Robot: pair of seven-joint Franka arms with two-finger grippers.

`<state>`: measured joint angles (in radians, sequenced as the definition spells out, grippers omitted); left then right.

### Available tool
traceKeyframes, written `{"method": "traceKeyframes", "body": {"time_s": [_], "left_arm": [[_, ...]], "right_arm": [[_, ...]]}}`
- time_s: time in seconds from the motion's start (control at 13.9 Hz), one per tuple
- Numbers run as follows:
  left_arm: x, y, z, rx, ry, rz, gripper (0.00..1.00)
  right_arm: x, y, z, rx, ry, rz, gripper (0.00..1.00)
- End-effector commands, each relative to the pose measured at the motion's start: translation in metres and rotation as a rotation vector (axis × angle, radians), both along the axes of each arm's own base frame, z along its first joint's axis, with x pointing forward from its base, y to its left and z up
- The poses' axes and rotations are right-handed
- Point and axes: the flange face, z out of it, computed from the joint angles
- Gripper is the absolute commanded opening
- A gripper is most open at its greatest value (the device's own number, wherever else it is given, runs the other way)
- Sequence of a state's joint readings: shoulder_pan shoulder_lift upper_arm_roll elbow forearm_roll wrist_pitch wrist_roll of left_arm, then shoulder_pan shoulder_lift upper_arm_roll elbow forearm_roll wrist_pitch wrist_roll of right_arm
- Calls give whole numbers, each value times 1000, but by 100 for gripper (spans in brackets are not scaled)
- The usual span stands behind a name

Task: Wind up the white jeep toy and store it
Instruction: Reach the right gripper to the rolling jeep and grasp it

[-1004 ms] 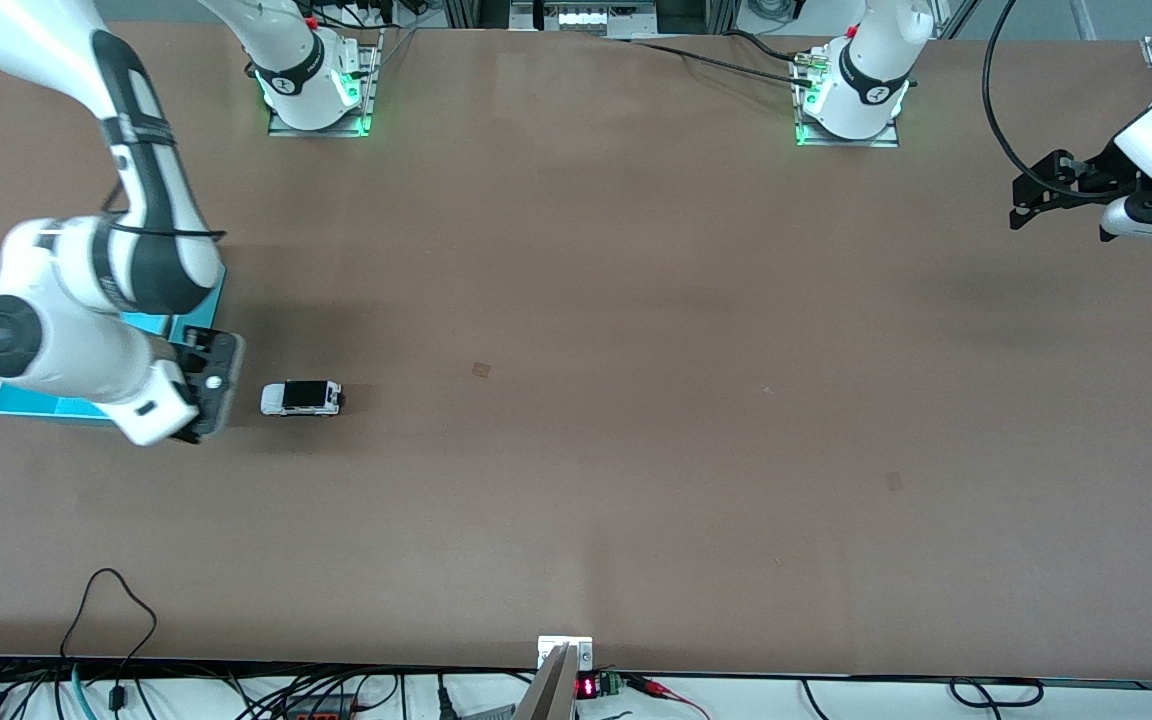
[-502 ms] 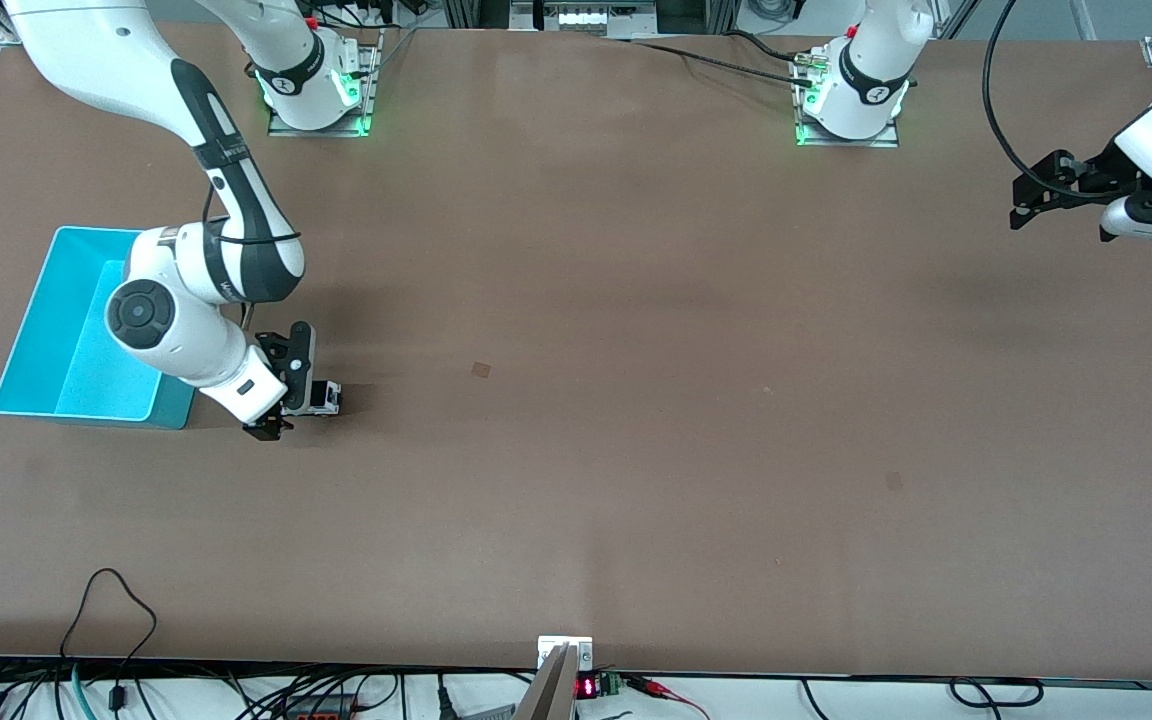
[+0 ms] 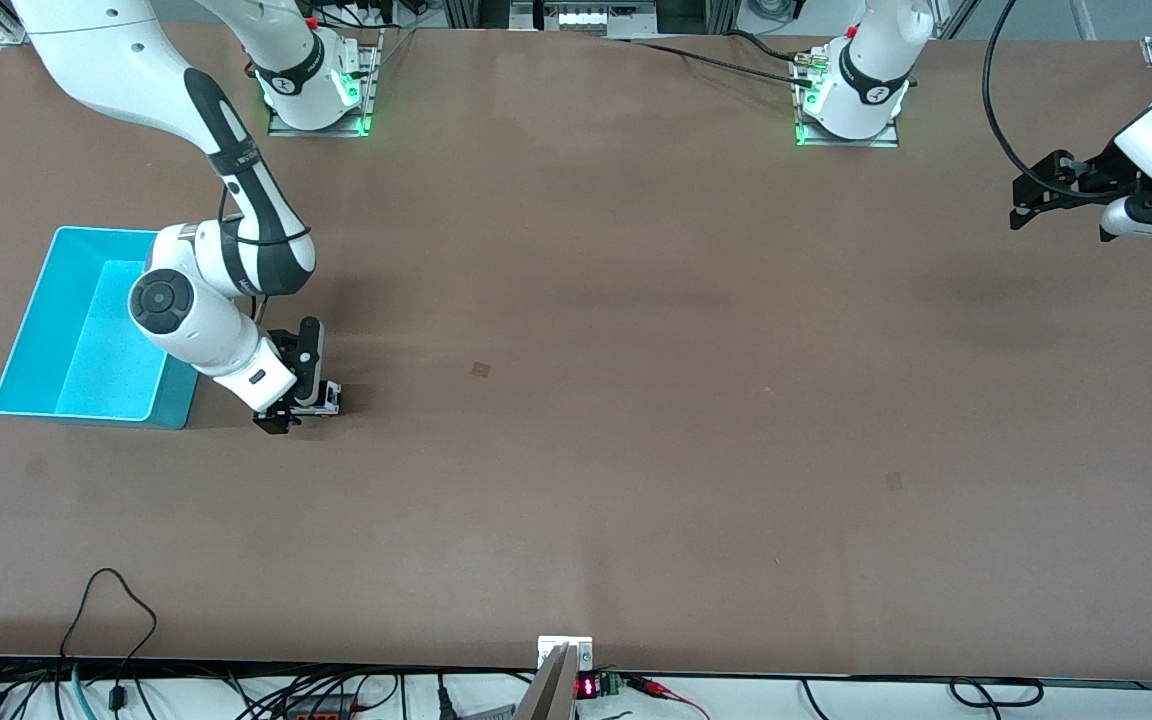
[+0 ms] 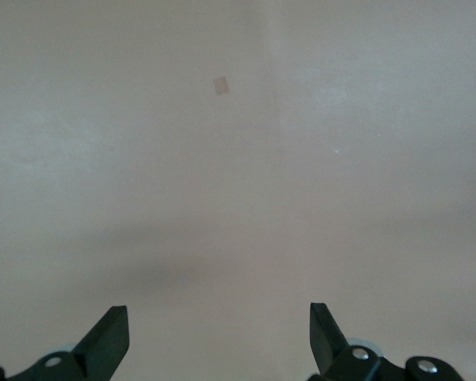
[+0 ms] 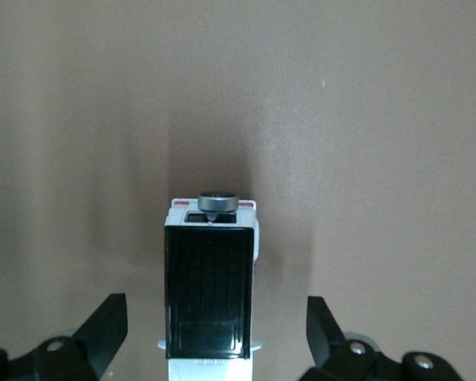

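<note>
The right gripper (image 3: 288, 405), fingers spread wide, straddled the white jeep toy (image 5: 209, 279), black-roofed with a spare wheel, at three o'clock from the turquoise bin (image 3: 11, 372). The left gripper (image 3: 1026, 205) waited, fingers wide.

So the tiny white toy jeep with the black rectangular roof (image 3: 321, 398) sits on the brown table (image 3: 636, 400), just beside the turquoise plastic bin (image 3: 86, 335) at the right arm's end, a bit nearer the front camera than the bin's middle. The right gripper (image 3: 293, 405) is low over the jeep with its open fingers on either side of it (image 5: 209, 278). The left gripper (image 3: 1036, 195) waits, spread open, over the table at the left arm's end.
</note>
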<state>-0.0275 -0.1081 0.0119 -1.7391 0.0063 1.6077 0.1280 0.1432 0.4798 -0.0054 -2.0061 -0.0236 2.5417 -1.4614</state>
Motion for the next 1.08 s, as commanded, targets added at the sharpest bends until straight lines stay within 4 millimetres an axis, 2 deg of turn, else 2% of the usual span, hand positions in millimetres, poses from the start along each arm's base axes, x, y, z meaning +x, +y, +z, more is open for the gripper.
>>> {"method": "traceKeyframes", "body": {"time_s": [0.0,0.22,0.29,0.43,0.5,0.57,0.72,0.86,1.0], "left_arm": [[4,0,4,-5,4,-19,100],[4,0,4,-5,4,-19,100],[4,0,5,-5,4,-19,100],[4,1,4,-5,4,-17,100],[4,1,4,-5,6,-17,100],[4,1,4,-5,6,-17,100],[4,1,4,-5,6,-17,100],[4,1,4,-5,6,-17,100],[4,1,4,-4,4,-19,100]], "right_arm": [[-1,-4,-10,-1,-21,27,100],[-1,-8,-12,-1,-22,22,100],[0,-10,-12,-2,-22,27,88],[0,-12,-12,-2,-22,35,52],[0,-17,-12,-1,-23,26,37],[-1,-21,-15,0,-29,19,25],[-2,-22,-17,0,-30,17,6],[1,-20,-8,1,-39,19,0],[11,-19,14,6,-75,13,0]]}}
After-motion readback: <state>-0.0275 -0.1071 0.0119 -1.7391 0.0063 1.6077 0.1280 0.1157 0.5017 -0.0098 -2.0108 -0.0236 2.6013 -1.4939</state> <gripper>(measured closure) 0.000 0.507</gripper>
